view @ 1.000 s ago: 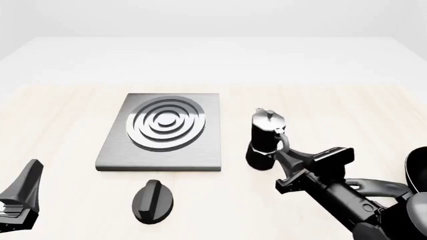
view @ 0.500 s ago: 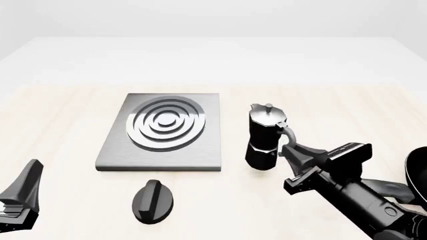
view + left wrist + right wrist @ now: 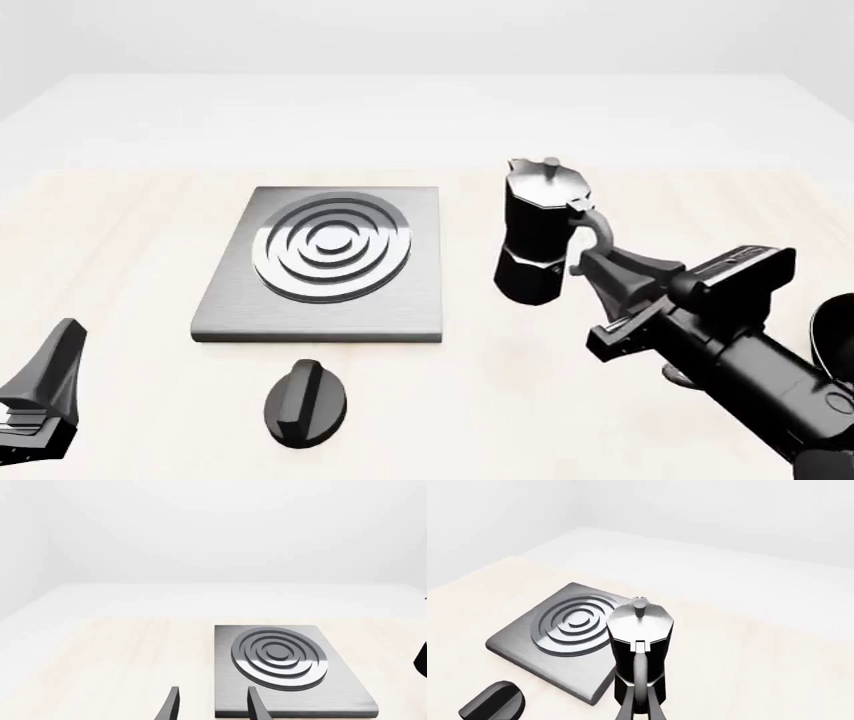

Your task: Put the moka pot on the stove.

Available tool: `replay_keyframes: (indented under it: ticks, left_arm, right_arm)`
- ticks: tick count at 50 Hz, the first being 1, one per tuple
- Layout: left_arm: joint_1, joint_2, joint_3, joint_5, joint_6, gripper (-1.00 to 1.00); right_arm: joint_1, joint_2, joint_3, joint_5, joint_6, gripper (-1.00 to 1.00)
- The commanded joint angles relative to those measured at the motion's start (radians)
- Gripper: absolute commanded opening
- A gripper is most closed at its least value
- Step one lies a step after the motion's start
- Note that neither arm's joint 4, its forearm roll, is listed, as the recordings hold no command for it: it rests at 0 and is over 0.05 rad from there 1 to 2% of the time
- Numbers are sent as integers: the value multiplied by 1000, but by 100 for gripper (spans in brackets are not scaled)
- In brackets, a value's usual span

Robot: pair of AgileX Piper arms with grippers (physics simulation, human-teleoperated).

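Observation:
The moka pot is black with a silver lid and hangs upright above the table, just right of the stove. My right gripper is shut on the pot's curved handle. In the right wrist view the pot sits in front of the fingers, with the stove beyond and to one side. My left gripper is open and empty at the near left, well short of the stove. The left wrist view shows its spread fingers before the stove.
A black oval knob lies on the table in front of the stove; it also shows in the right wrist view. A dark rounded object is cut off at the right edge of the front view.
My right gripper has lifted the moka pot off the table and straightened it upright. The pot has risen and drifted slightly. The left arm has not moved.

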Motion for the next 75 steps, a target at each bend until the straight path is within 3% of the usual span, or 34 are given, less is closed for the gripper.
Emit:
replay_keyframes:
  ticks: [1,26,75]
  left_arm:
    - [0,0,0,0,0,100]
    - [0,0,0,0,0,100]
    - [0,0,0,0,0,100]
  right_arm:
    - [4,-160,-98,176,-26,-100]
    - [21,-136,-225,238,-46,-100]
    - [34,253,-485,119,-53,-100]
